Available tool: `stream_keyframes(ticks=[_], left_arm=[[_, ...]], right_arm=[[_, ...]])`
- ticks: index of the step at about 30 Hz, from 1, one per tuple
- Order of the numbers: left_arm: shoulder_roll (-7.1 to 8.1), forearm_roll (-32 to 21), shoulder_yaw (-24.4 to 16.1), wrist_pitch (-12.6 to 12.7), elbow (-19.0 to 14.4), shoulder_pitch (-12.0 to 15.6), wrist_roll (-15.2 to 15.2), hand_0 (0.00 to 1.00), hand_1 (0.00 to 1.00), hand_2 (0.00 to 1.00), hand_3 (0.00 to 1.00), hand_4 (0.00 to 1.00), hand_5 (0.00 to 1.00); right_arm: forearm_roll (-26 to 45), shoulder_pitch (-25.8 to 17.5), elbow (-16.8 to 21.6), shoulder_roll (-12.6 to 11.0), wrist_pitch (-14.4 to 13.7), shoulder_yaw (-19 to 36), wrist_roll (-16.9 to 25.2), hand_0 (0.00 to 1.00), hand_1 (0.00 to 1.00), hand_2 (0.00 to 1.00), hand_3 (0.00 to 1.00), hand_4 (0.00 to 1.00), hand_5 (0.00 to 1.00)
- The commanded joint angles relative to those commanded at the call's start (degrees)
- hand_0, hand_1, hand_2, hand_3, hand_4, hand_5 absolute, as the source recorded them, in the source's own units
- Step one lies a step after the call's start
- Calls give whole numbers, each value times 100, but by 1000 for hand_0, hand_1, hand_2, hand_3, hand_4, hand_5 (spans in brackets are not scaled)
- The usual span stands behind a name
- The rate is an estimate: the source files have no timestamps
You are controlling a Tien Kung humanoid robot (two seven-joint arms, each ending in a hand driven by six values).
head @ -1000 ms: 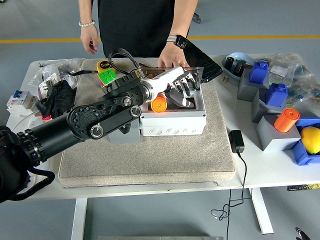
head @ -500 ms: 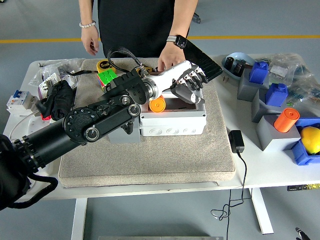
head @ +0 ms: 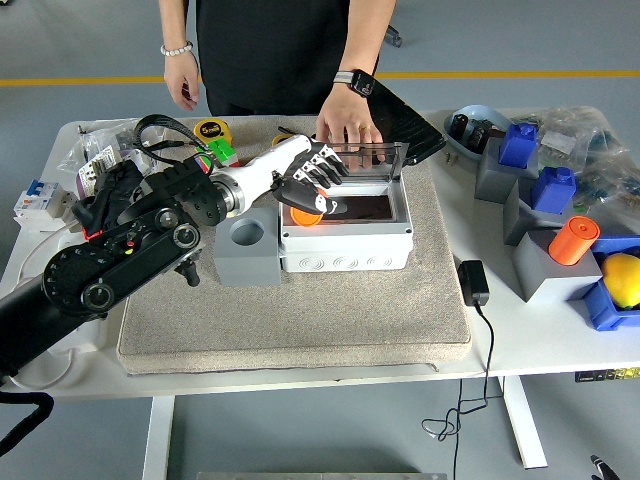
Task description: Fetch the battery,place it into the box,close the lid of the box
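The grey box (head: 345, 247) stands on the beige mat with its inside showing. Its clear lid (head: 375, 156) stands up at the back edge. The orange battery (head: 304, 216) lies in the box's left end, mostly hidden under my hand. My left hand (head: 312, 186) hovers over the box's left part, just above the battery, with its fingers loosely bent and holding nothing. A person's hand (head: 347, 124) with a watch rests on the lid's top edge. My right arm is out of view.
A grey block with a round hole (head: 247, 250) stands against the box's left side. A tape measure (head: 211, 130) and a green cube (head: 219, 151) lie behind my arm. A power adapter (head: 472, 282), grey and blue blocks (head: 545, 200), an orange cylinder (head: 573, 240) and a yellow ball (head: 622, 278) lie to the right.
My left hand has drawn back to the left, from over the box's right rear to its left end. The battery stays in the box. The person's hand stays at the lid.
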Motion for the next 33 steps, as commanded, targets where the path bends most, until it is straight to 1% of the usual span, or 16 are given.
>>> stream_keyframes(ticks=[3, 6, 9, 13, 18, 21, 26, 30, 33], left_arm=[[173, -15, -117, 58, -126, 154, -68, 491, 631, 614, 575, 881, 129], [256, -157, -241, 182, -219, 257, -248, 491, 631, 614, 575, 881, 129], [315, -234, -351, 225, -338, 355, -302, 492, 629, 613, 575, 883, 133], [414, -156, -393, 239, -430, 462, -246, 492, 629, 613, 575, 883, 133], [522, -110, -280, 175, -452, 551, -132, 488, 620, 610, 578, 882, 131], [508, -136, -182, 169, -469, 551, -125, 484, 614, 607, 578, 878, 130], [426, -172, -65, 158, -467, 514, -117, 484, 614, 607, 578, 878, 130], [328, -215, 43, 171, -457, 428, -132, 485, 611, 607, 578, 876, 130], [201, -255, 163, 185, -407, 326, -152, 484, 610, 606, 580, 871, 123]], right_arm=[[-2, -5, -2, 3, 13, -18, -14, 659, 638, 643, 534, 873, 440], [-16, 7, 2, 2, 13, -23, -21, 659, 638, 643, 534, 873, 440], [-28, 19, 5, 12, 10, -23, -20, 660, 638, 643, 535, 873, 439], [-59, 15, 15, 15, 4, 7, -15, 660, 638, 643, 535, 873, 439], [-43, -14, 8, 10, 20, -3, -28, 660, 638, 643, 535, 874, 440], [-41, -19, 5, 11, 24, -1, -26, 659, 638, 643, 535, 874, 439], [-89, -3, 19, 15, 0, 43, 5, 659, 638, 643, 535, 874, 439], [-92, -2, 25, 18, -5, 68, 19, 659, 638, 642, 535, 874, 439], [-72, -3, 25, 15, -2, 66, 17, 659, 638, 642, 535, 874, 439]])
